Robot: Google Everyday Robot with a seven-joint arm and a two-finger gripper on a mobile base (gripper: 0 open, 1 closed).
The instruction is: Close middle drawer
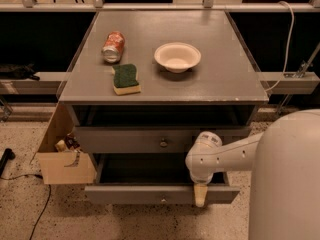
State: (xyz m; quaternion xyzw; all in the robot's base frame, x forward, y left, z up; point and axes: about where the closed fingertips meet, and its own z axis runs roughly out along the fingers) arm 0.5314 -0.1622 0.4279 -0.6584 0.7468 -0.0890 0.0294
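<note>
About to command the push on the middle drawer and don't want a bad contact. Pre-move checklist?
1. Drawer needs closing: middle drawer stands pulled well out. ok
2. Gripper placement: gripper points down at the drawer's front, right of its knob. ok
3. Contact with the front panel: cannot tell
4. Drawer interior free of things: too dark. cannot tell
5. Clearance above: drawer above is also part open, and the arm passes close by its front. cannot tell
6. Push path: cardboard box sits left of the cabinet, off the drawer's line. ok
</note>
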